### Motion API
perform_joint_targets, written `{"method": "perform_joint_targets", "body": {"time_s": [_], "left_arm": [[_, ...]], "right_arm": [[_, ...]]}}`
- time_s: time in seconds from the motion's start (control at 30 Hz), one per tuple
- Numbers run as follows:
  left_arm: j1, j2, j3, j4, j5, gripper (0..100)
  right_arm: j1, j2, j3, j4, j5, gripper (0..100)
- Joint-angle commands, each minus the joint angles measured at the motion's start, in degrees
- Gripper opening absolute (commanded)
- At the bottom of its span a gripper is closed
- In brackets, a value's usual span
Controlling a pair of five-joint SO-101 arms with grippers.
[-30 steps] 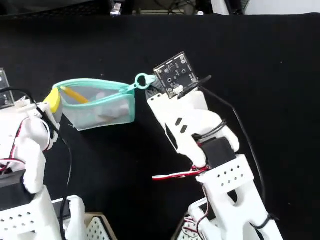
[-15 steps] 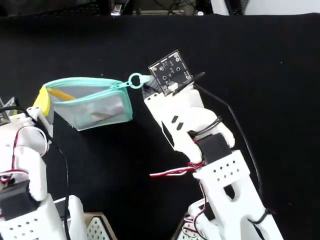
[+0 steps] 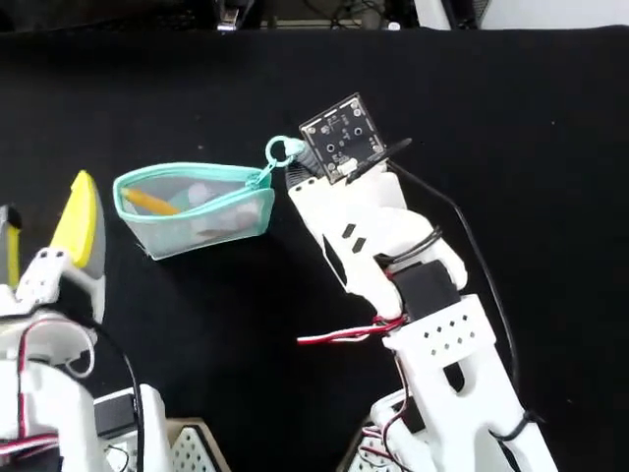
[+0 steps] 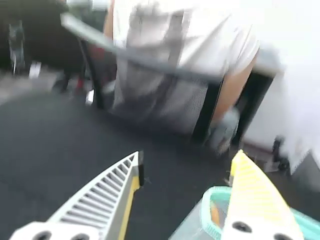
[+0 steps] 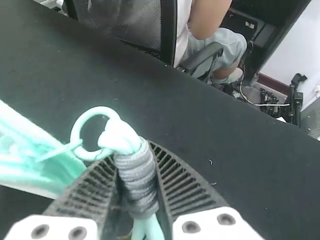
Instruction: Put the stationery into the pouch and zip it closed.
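Withdrawn with its fingers apart, the left end effector (image 4: 187,160) has released the teal mesh pouch (image 3: 197,208) onto the black counter (image 3: 472,118), mouth open, and the right end effector (image 5: 132,150), clamped on its ring pull (image 5: 95,131), must next drag it shut.

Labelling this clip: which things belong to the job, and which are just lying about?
Job: pouch, pencil inside it, zip pull, right claw shut on it, left claw open.
Lying about: chair and cables beyond the table.
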Motion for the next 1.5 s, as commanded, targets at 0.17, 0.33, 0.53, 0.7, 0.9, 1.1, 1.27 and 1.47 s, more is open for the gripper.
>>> {"method": "perform_joint_targets", "body": {"time_s": [0.17, 0.33, 0.53, 0.7, 0.9, 1.1, 1.27, 1.47], "left_arm": [[-0.7, -0.2, 15.3, -12.5, -1.5, 30], [-0.8, -0.2, 34.9, -31.8, -3.3, 30], [4.8, -0.1, 38.1, -32.2, -1.5, 30], [11.7, -0.1, 37.6, -30.0, -1.6, 30], [8.1, -0.1, 33.0, -29.4, -1.8, 30], [8.0, 0.0, 29.6, -23.6, -1.8, 30], [8.3, 3.6, 32.7, -26.5, -1.8, 30], [5.3, 11.9, 29.4, -26.7, -1.8, 30]], "right_arm": [[1.1, 0.1, -3.4, 0.0, -0.2, 1.2], [1.2, -0.1, -3.4, 0.0, -0.3, 1.2], [0.2, 0.4, -3.1, -0.1, -0.6, 1.2], [-3.8, 1.7, -0.1, -2.5, -0.4, 1.2], [-4.1, 9.4, -15.2, 5.8, 2.0, 1.2], [-5.9, 17.1, -42.8, 27.3, 5.6, 1.2], [-5.2, 27.0, -43.2, 25.1, 5.5, 1.2], [-3.3, 27.7, -52.6, 28.7, 5.5, 1.2]]}}
